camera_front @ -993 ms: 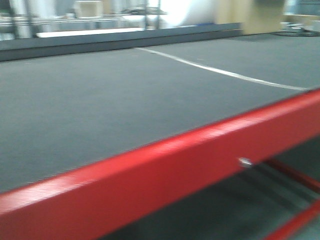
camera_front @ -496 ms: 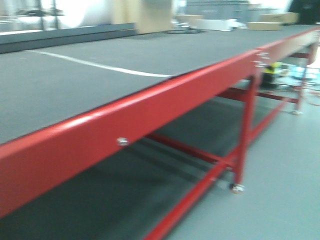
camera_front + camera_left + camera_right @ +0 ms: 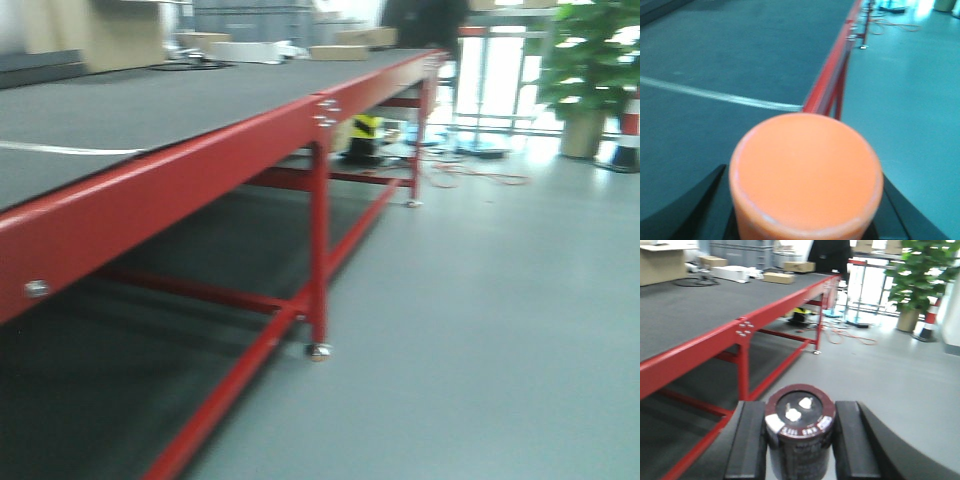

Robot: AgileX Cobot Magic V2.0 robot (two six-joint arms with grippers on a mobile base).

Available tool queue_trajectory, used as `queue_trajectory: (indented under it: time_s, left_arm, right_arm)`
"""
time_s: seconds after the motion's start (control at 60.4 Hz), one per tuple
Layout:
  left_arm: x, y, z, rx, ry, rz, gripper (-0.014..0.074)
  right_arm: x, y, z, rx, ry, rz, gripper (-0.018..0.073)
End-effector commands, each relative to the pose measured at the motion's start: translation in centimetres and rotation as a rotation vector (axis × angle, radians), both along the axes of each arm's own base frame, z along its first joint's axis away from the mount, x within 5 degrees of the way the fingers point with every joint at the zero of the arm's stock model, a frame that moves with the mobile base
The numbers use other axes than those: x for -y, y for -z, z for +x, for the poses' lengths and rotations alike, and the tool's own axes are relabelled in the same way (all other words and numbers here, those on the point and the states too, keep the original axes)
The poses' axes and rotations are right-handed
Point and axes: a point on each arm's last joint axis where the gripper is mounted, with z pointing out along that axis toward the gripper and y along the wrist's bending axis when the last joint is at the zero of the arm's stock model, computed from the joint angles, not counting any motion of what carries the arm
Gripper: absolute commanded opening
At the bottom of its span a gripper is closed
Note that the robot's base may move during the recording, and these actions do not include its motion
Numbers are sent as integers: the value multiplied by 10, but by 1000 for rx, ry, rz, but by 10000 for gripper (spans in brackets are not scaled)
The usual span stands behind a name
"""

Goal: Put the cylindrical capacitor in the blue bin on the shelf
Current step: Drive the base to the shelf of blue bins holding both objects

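Cylindrical capacitor (image 3: 799, 430) sat upright in the right hand (image 3: 799, 442), dark body pinched between the two black fingers (image 3: 746, 445), top face with two pale terminals pointing up at the wrist camera. The narrow clamp on its sides probably kept it vertical for a straight drop into a bin. Left hand (image 3: 805, 205) carried an orange cylinder (image 3: 805, 165), flat top filling the lower part of that view, dark fingers showing on both sides of it. It looked gripped, though the contact itself was hidden under the rim. Both hands were held up clear of the dark grey worktop (image 3: 120, 110), the left one over its near edge by a pale stripe (image 3: 715, 95), the right one out over the grey floor (image 3: 480, 300), right of the red frame rail (image 3: 200, 175). That reads as a carry pose, parts tucked close so nothing snags. No shelf and no blue bin in any view, so the drop-off target could not be located. Only the long worktop running far-left, cardboard boxes (image 3: 780, 277) at its far end and a potted plant (image 3: 590, 60) far right. Front view was blurred, so the base was likely travelling or turning. Task judged at transport stage: pick done, placing not yet begun. Next need is to get the shelf in sight and then line the right hand up with the bin.
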Motion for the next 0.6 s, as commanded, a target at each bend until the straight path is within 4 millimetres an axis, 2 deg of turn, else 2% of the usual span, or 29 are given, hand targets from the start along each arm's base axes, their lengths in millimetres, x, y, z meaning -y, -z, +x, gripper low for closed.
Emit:
queue_trajectory:
  time_s: [0.0, 0.579]
  left_arm:
    - [1, -4, -1, 28, 12, -7, -111]
    - [1, -4, -1, 28, 12, -7, -111]
  right_arm:
    - [0, -3, -1, 28, 2, 1, -162]
    - [0, -3, -1, 28, 2, 1, -162]
